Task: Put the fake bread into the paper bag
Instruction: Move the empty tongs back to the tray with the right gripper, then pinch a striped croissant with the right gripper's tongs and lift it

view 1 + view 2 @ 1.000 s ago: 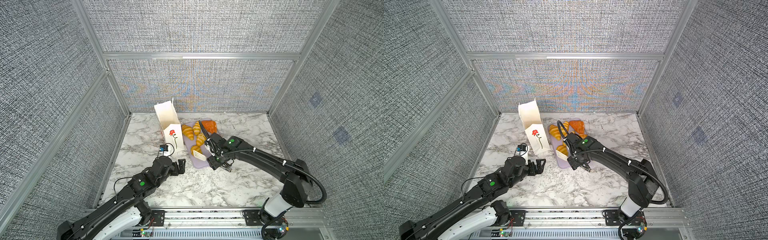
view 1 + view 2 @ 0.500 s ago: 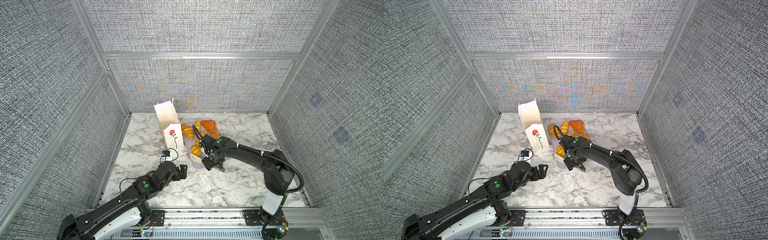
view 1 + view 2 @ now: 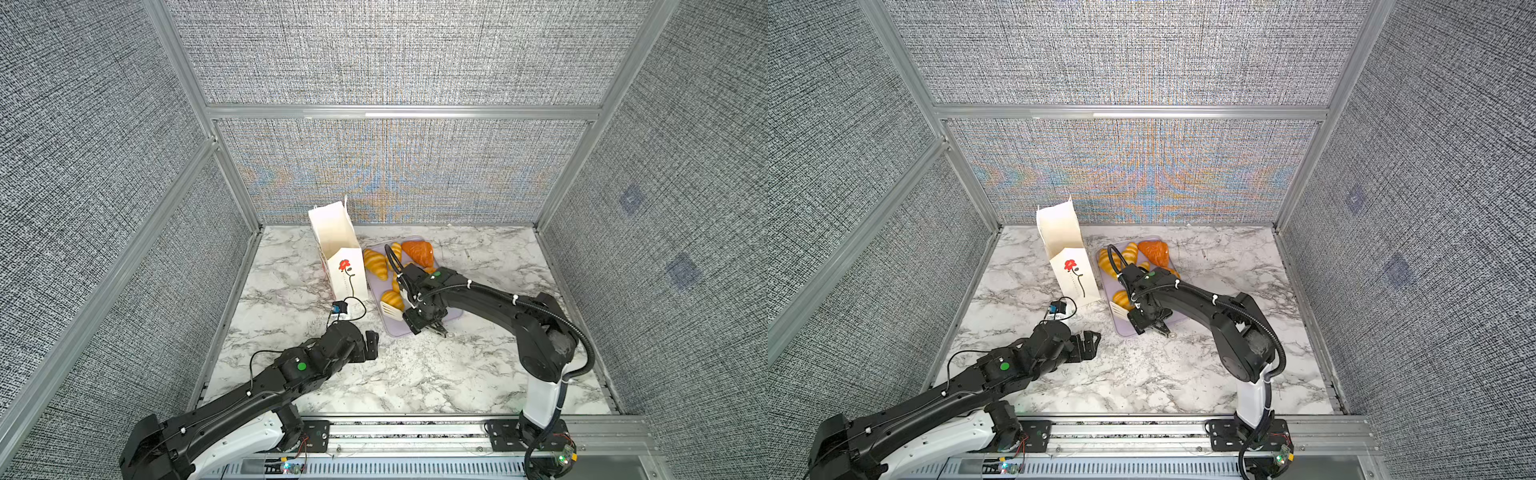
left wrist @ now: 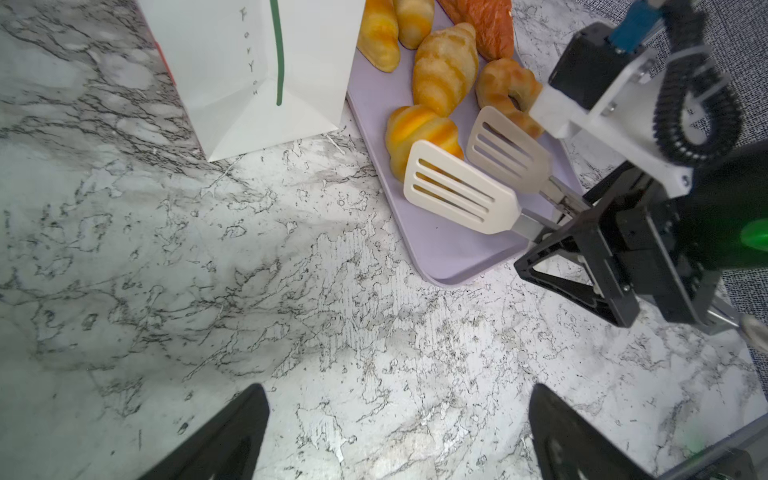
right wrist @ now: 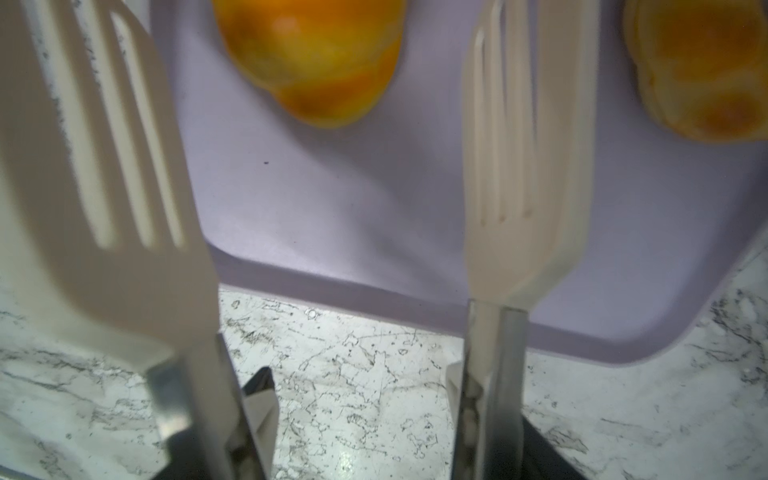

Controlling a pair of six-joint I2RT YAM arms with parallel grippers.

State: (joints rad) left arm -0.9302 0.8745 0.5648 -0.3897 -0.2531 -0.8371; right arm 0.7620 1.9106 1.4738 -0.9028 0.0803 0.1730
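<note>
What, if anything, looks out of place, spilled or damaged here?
Nothing is spilled or damaged. The paper bag stands open beside the lilac tray, where the visible fake bread lies. One unusual thing: the right gripper holds white slotted tongs, blades apart over the tray, instead of grasping bread directly.

Arms: left matte black jointed arm (image 3: 291,374), right matte black jointed arm (image 3: 490,297), white base links (image 3: 540,399).
Markings: round green dot (image 3: 301,366) on each.
Cables: black corrugated hose (image 3: 585,344), white zip ties (image 3: 469,284).
Left end effector (image 4: 399,432): black plastic fingers (image 4: 224,436).
</note>
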